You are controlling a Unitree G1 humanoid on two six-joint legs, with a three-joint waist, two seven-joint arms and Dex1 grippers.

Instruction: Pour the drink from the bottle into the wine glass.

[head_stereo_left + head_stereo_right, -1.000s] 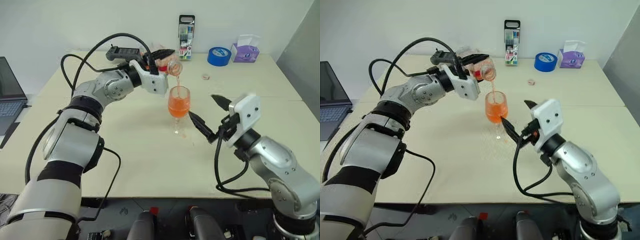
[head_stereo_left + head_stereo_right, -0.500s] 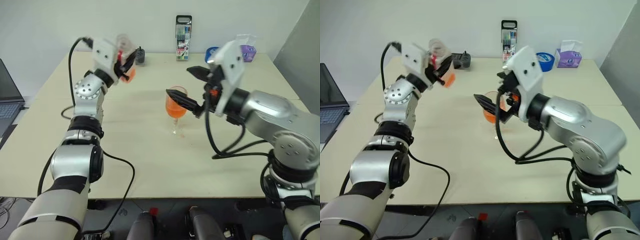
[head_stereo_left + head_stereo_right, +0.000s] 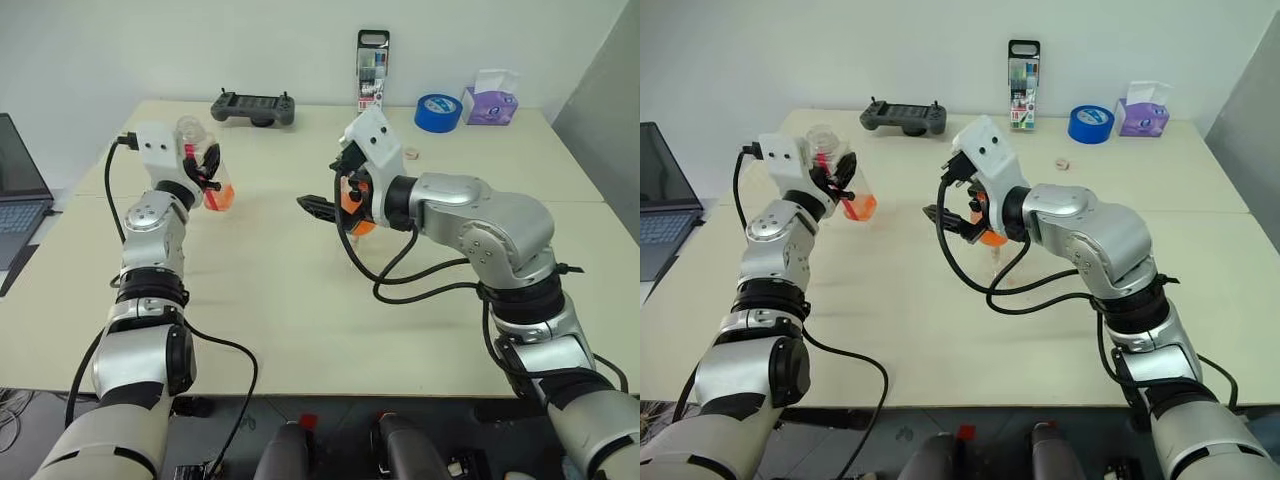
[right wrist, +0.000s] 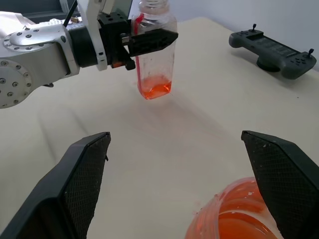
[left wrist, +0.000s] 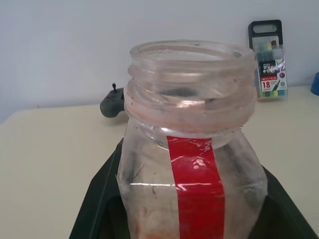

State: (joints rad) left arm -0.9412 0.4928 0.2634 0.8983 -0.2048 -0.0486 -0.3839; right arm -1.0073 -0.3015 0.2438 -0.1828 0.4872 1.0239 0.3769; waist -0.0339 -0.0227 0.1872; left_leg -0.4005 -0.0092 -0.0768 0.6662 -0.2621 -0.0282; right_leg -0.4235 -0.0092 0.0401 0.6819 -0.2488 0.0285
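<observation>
The bottle [image 3: 845, 180] stands upright and uncapped above the desk's [image 3: 890, 310] left side, clamped in the left gripper [image 4: 149, 40], a little orange drink [image 4: 155, 90] in its bottom. The wine glass [image 4: 234, 211], holding orange drink, stands mid-desk between the spread fingers of the right gripper [image 3: 952, 222], which grips nothing.

Clear glossy plastic bottle [image 5: 192, 149]; smooth matt table [image 3: 300, 320].

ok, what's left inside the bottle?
A shallow layer of orange-red drink at the bottom of the bottle; the rest looks empty. The left tool covers part of its middle.
</observation>
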